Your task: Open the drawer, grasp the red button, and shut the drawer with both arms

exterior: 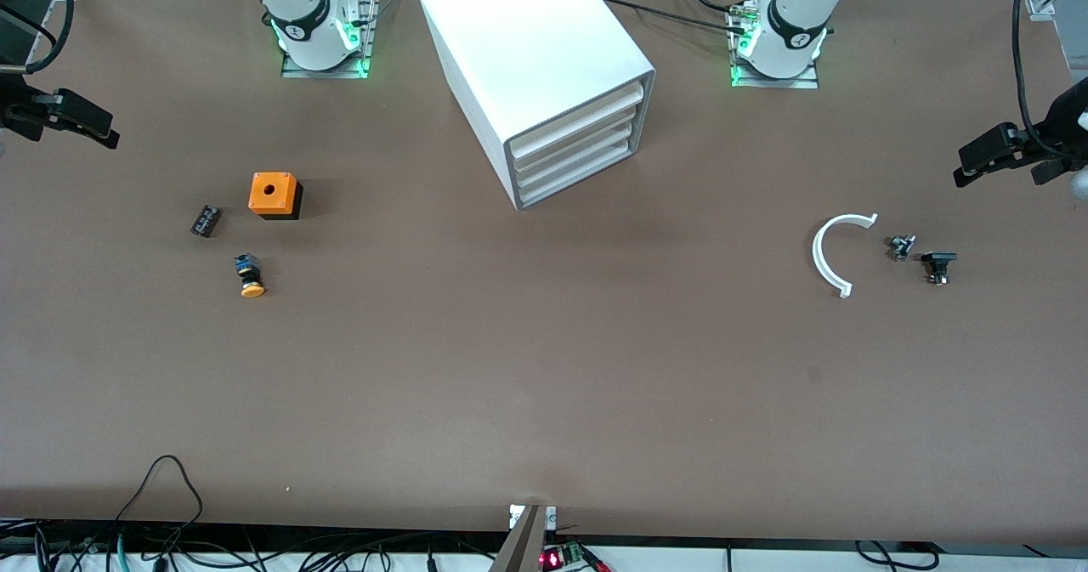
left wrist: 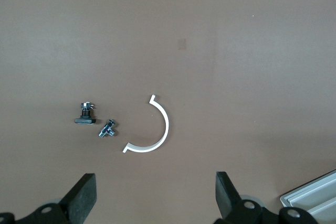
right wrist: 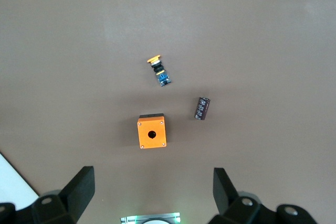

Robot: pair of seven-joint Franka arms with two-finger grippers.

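Both claws [left wrist: 152, 198] [right wrist: 152, 195] open, aloft

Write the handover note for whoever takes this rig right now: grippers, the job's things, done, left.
Left gripper: open, holding nothing, up over the left arm's end of the table, above the white curved piece and two small dark parts.
Right gripper: open, holding nothing, up over the right arm's end, above the orange cube.
Cabinet: between the two bases, all four drawers shut.
Button: no red-capped one in sight; only the orange-yellow-capped pushbutton lies out, nearer the front camera than the cube.
Done: nothing yet.
Left: open drawer, take button, close drawer.
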